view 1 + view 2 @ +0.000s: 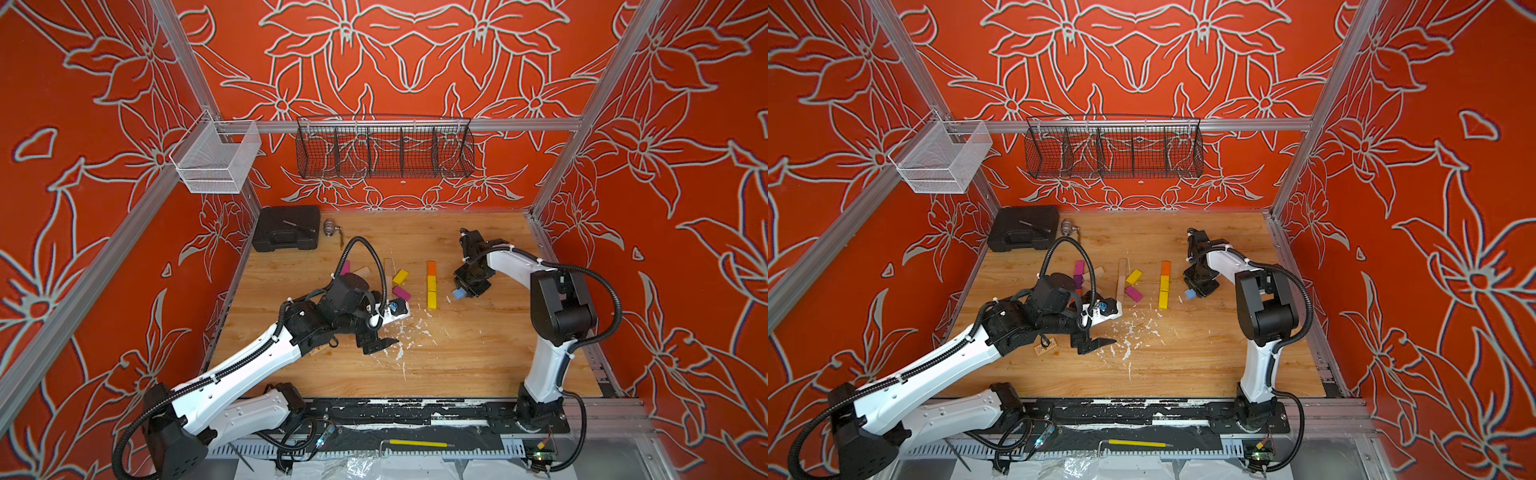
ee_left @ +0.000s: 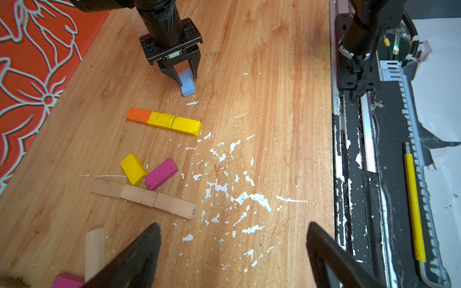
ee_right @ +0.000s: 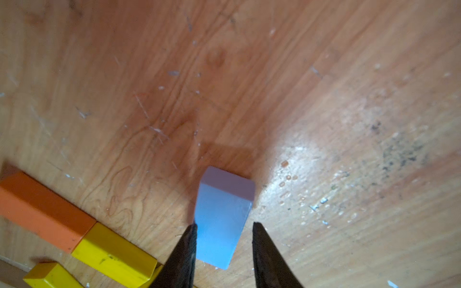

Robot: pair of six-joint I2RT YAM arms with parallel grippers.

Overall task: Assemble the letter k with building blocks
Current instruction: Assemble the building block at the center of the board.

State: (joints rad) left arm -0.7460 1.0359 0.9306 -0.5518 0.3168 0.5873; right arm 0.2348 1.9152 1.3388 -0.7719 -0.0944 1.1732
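Observation:
Three plain wood building blocks (image 2: 143, 197) lie end to end; a yellow block (image 2: 133, 169) and a magenta block (image 2: 161, 173) slant off them. Beside these, an orange and two yellow blocks (image 2: 163, 121) form a second straight row (image 1: 431, 284). My right gripper (image 3: 224, 224) is open round a light blue block (image 3: 222, 214), (image 2: 187, 83) whose low end rests on the table just right of that row. My left gripper (image 2: 233, 224) is open and empty over white flecks, in front of the wood row. More blocks (image 1: 1084, 274) lie partly hidden behind the left arm.
A black case (image 1: 286, 228) and a metal fitting (image 1: 330, 227) sit at the back left. White paint flecks (image 2: 237, 194) cover the middle front. A printed plain block (image 1: 1045, 345) lies under the left arm. A yellow-handled tool (image 1: 415, 443) lies on the front rail.

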